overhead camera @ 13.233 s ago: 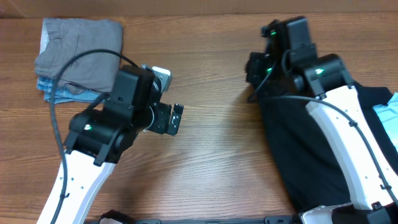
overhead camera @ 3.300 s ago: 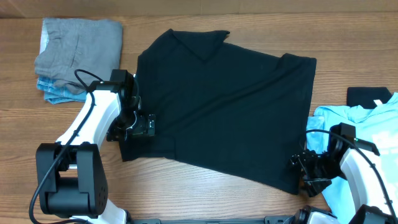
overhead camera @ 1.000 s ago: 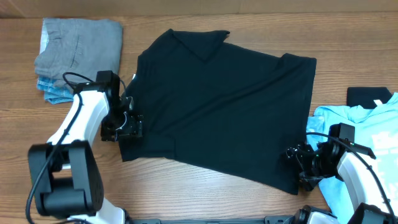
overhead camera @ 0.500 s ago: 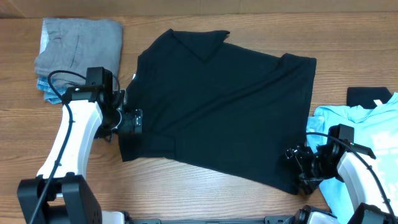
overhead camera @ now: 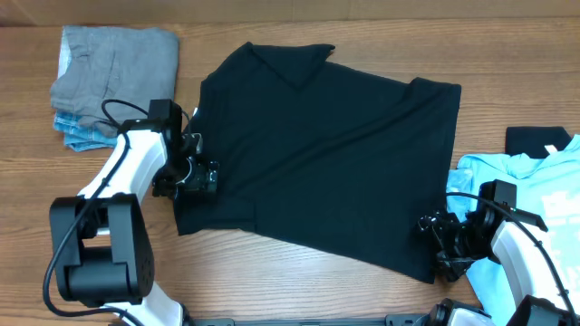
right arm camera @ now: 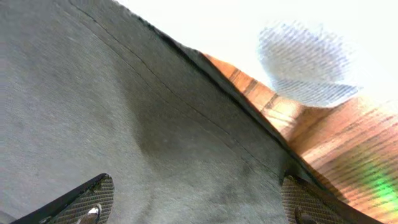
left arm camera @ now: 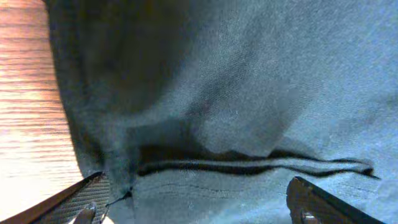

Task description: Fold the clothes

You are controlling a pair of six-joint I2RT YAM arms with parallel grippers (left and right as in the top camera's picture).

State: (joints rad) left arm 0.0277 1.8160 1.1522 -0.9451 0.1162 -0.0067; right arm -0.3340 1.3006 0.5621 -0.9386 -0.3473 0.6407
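Hovering over cloth with both hands spread wide, I have nothing pinched. My left hand (overhead camera: 199, 177) is at the left edge of the black shirt (overhead camera: 335, 154), mid-left of the overhead frame, fingers parted either side of a raised wrinkle near the sleeve. My right hand (overhead camera: 438, 246) is at the shirt's lower right corner, low on the right side of the frame, its fingers just as far apart above the stitched edge. Whether either hand touches the fabric I cannot tell. The shirt lies opened flat across the middle of the counter (overhead camera: 299, 285), collar toward the left of the frame. I judge it light, limp and apt to slide and bunch, so I would take it at the doubled hems and corners, where the cloth is thickest, and lift both sides together to keep it from sagging. A light blue tee (overhead camera: 535, 195) waits at the right edge, and a folded grey pile (overhead camera: 113, 72) sits at the upper left.
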